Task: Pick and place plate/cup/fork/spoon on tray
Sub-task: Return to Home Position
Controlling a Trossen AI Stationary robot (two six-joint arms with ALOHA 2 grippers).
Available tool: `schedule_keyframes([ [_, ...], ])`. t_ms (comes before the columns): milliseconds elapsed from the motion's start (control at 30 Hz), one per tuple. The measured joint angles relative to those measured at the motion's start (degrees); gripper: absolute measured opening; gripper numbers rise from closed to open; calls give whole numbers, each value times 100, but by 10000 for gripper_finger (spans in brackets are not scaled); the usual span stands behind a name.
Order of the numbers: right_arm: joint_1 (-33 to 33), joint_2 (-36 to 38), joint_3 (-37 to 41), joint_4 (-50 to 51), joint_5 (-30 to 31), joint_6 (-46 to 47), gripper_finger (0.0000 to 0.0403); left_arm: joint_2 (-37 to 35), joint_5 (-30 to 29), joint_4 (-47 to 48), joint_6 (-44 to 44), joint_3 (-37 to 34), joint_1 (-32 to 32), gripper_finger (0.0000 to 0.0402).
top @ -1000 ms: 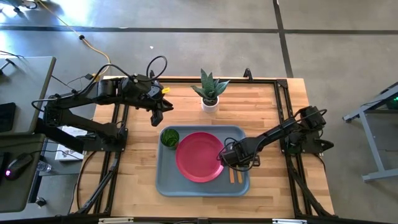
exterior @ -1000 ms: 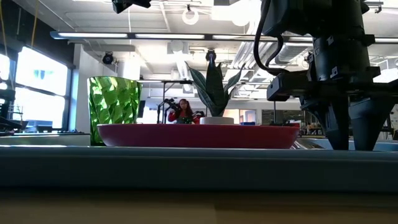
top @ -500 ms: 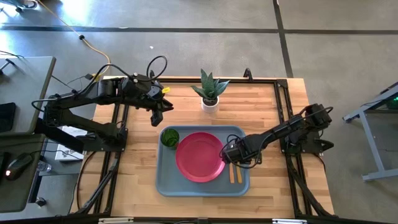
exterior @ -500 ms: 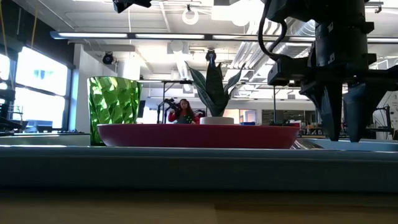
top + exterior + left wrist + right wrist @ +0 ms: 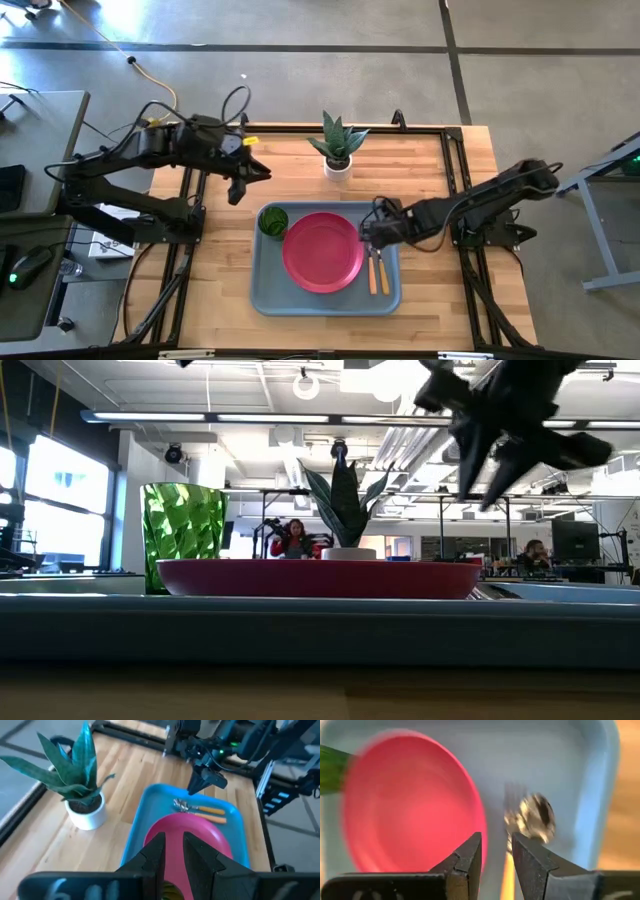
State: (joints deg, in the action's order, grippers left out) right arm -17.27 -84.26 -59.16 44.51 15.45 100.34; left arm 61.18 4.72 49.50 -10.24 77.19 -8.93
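Note:
The grey-blue tray (image 5: 262,290) lies in the middle of the table. On it rest the pink-red plate (image 5: 322,251), the green cup (image 5: 272,221) at its far left corner, and the fork and spoon (image 5: 376,272) side by side on its right part, handles toward the near edge. In the right wrist view the fork's tines (image 5: 512,795) and the spoon's bowl (image 5: 538,816) lie just beyond my fingers. My right gripper (image 5: 366,233) hangs open and empty above the utensils' heads. My left gripper (image 5: 238,192) is slightly open and empty over the bare table, beyond the tray's far left corner.
A white pot with a spiky green plant (image 5: 338,150) stands near the table's far edge, behind the tray. Bare wood lies left and right of the tray. People sit in the room far behind the table (image 5: 294,540).
My right gripper has risen from the tray's right part, clear above the plate's height, and drawn a little toward the table's far right. The fork and spoon, partly covered before, now lie in fuller view. My left gripper has shifted slightly toward the table's left edge.

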Motion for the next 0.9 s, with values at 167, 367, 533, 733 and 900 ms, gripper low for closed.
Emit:
schedule_keyframes([
  [167, 207, 365, 0, -442, 766, -1092, 98, -345, -247, -282, -189, -207, 125, 58],
  [367, 485, 577, -2, -944, 1144, -2312, 98, -986, -565, -1454, -517, -1293, 465, 58],
  [533, 778, 594, -2, -921, 940, -2694, 98, -1565, -732, -2461, -518, -2328, 811, 58],
  [733, 1069, 594, -2, -928, 617, -2733, 98, -2303, -801, -3371, -351, -3580, 1163, 58],
  [900, 1243, 594, -2, -1237, 288, -3052, 98, -2933, -803, -3754, -288, -4523, 1332, 58],
])
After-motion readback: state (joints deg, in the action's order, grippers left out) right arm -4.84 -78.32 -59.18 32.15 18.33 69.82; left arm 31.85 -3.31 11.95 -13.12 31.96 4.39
